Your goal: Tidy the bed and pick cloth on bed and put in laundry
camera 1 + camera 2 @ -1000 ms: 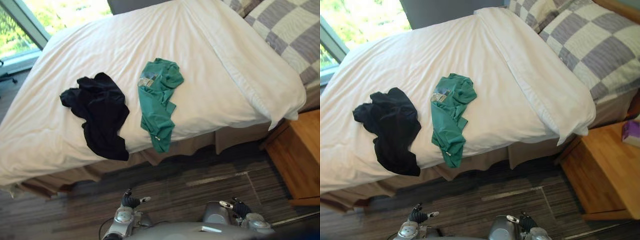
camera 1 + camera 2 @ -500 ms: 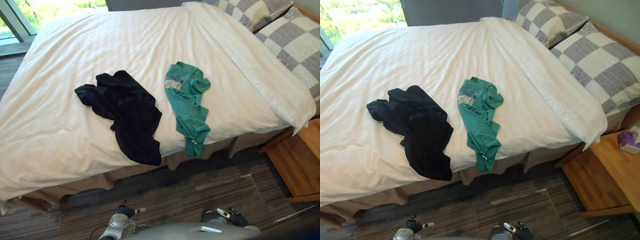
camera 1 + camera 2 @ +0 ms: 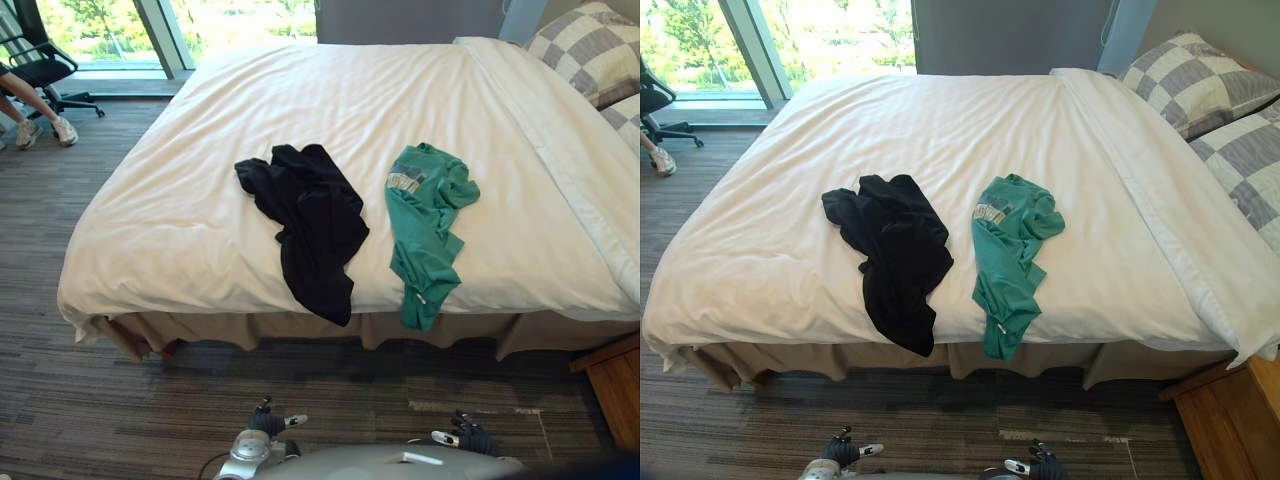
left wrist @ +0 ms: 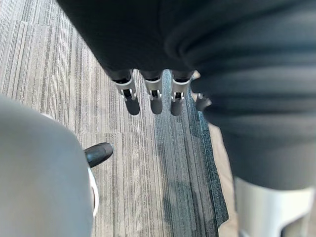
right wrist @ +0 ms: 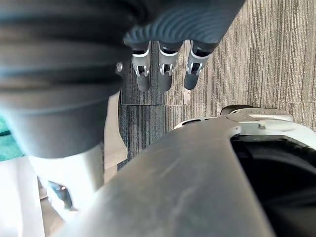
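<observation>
A crumpled black cloth (image 3: 315, 225) lies on the white bed (image 3: 180, 210), its lower end draped over the near edge. Beside it to the right lies a green T-shirt (image 3: 425, 225), also hanging over that edge. My left hand (image 3: 268, 422) and right hand (image 3: 462, 437) hang low over the floor, well short of the bed. Seen from the wrists, the left hand (image 4: 152, 96) and the right hand (image 5: 165, 74) both have straight fingers with nothing in them, only carpet beyond.
Grey-and-white checked pillows (image 3: 1195, 85) lie at the bed's right end. A wooden nightstand (image 3: 1230, 425) stands at the lower right. A person's legs (image 3: 30, 115) and an office chair (image 3: 45, 70) show at the far left by the window. Striped carpet (image 3: 130, 410) lies between me and the bed.
The whole picture has shifted: the camera moved, so the bed now sits square-on with the window and chair in view. The clothes lie as before. Both hands stay low.
</observation>
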Tool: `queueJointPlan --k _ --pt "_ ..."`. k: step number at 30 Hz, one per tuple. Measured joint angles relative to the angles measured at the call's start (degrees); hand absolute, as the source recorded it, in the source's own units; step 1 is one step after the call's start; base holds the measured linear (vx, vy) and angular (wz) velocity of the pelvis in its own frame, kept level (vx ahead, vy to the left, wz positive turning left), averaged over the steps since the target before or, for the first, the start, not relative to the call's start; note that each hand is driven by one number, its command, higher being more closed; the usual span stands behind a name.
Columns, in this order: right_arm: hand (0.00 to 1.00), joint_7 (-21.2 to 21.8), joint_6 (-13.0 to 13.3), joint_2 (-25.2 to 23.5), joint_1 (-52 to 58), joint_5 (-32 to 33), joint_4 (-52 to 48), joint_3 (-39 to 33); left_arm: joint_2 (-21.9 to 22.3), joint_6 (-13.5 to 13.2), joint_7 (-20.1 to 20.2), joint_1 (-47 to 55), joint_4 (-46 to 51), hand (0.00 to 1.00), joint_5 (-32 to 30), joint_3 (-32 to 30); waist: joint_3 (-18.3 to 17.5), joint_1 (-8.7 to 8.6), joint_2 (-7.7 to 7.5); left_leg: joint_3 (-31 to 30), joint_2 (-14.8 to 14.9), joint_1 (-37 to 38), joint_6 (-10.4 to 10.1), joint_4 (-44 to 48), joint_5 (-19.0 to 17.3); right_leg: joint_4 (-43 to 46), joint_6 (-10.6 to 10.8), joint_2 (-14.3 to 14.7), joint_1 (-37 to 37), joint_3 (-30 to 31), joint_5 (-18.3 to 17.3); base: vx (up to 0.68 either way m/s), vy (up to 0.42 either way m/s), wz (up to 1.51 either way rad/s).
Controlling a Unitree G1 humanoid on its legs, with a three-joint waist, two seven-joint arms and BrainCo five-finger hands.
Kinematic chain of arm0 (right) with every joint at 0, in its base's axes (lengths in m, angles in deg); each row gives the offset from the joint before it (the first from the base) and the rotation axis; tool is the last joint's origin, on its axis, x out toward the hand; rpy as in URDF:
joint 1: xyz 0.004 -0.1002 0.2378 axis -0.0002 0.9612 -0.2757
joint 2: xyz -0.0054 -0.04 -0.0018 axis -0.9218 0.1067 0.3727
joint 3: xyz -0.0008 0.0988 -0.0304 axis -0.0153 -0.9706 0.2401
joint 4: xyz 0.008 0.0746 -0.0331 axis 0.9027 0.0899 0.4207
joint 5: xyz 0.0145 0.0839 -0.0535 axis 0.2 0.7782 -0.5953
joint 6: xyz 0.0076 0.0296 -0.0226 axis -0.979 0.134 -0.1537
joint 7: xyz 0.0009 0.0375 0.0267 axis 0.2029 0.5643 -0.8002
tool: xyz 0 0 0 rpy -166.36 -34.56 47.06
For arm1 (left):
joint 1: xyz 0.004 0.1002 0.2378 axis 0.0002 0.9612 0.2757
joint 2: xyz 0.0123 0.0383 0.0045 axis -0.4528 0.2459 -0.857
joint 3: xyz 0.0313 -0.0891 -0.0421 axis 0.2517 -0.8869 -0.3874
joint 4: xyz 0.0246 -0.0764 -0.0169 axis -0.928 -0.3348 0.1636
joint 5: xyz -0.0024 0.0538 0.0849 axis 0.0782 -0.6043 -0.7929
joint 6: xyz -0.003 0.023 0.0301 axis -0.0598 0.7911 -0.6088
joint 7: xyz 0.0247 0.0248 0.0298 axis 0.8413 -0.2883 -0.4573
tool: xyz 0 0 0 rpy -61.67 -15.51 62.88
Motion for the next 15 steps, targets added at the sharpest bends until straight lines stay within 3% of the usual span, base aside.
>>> queueJointPlan --k 6,9,11,14,15 --pt "0.00 -0.14 -2.44 -0.36 0.10 5.72 -0.05 -1.76 -0.40 1.00 1.10 2.01 0.09 0.00 13.32 -3.00 -0.12 0.01 0.36 -2.05 -0.33 0.05 -0.24 0.00 -0.17 -2.64 0.26 -0.75 3.09 -3.99 0.24 0.03 0.016 0.25" --pt "0.00 -1.73 -3.00 -1.32 0.09 12.49 -0.08 -5.16 -0.36 1.13 0.71 2.95 0.26 0.00 20.92 -4.15 -0.05 0.05 0.68 -2.72 -0.64 0.08 -0.29 0.00 -0.21 -3.79 0.37 -0.89 4.56 -5.46 0.31 0.06 0.008 0.24" --pt "0.00 -3.39 -2.69 -2.86 0.12 17.74 -0.56 -8.51 -0.22 0.60 -1.06 3.89 0.63 0.00 24.87 -5.28 0.05 0.18 0.67 -2.86 -0.83 0.26 -0.29 -0.01 -0.20 -4.53 0.41 -0.90 5.67 -6.31 0.33 0.06 -0.007 0.18" --pt "0.00 -4.34 -1.26 -3.58 0.13 19.48 -2.88 -13.27 -0.37 -0.40 -3.19 4.63 2.91 0.00 26.60 -8.16 0.31 0.76 0.69 -2.75 -0.95 0.38 -0.29 -0.02 -0.20 -5.28 0.42 -0.92 6.54 -7.02 0.36 0.04 -0.013 0.13" --pt "0.00 -4.94 0.09 -3.32 0.45 19.37 -6.22 -16.12 -0.77 -0.84 -4.38 5.00 5.95 0.00 28.06 -11.61 0.58 1.42 0.65 -2.53 -0.97 0.46 -0.29 -0.02 -0.20 -5.54 0.42 -0.92 6.88 -7.30 0.36 0.03 -0.012 0.09"
